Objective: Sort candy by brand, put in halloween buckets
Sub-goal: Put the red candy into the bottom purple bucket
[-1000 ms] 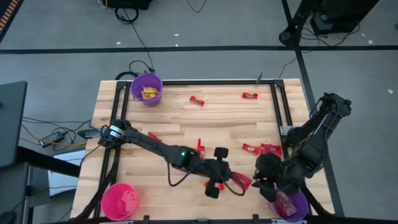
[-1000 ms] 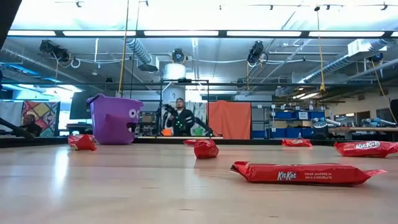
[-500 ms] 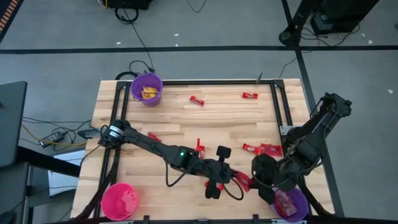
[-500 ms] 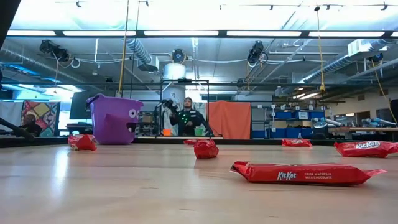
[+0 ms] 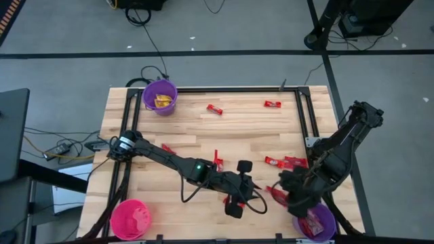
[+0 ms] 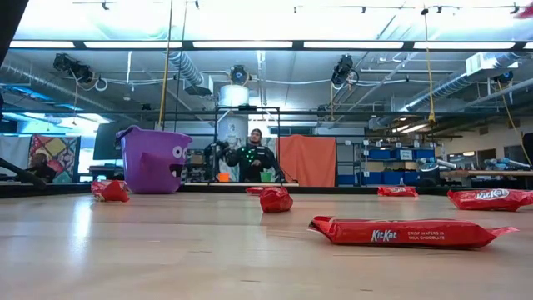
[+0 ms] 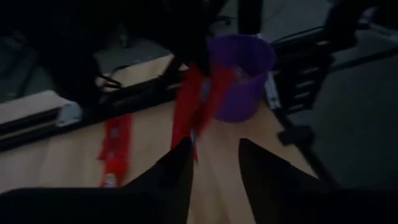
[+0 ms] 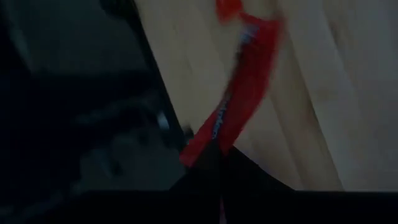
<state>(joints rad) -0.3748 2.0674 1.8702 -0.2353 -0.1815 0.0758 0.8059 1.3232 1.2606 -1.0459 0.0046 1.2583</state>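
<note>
- The right hand [image 5: 283, 192] is near the surface's near right corner, pinching a red KitKat bar [image 8: 233, 112] by one end, so the bar hangs ready for the purple bucket [image 5: 313, 222] just beside it, which appears to hold red wrappers.
- The left hand [image 7: 214, 165], fingers spread and empty, sits just beside, apparently having let that bar go.
- The right wrist view shows the pinch; only the low view reads the KitKat wrapper [image 6: 412, 232].

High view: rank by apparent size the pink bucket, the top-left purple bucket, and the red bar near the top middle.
1. Pink bucket, slightly larger.
2. Top-left purple bucket, close to the pink one; a tentative call.
3. Red bar, far smaller.
</note>
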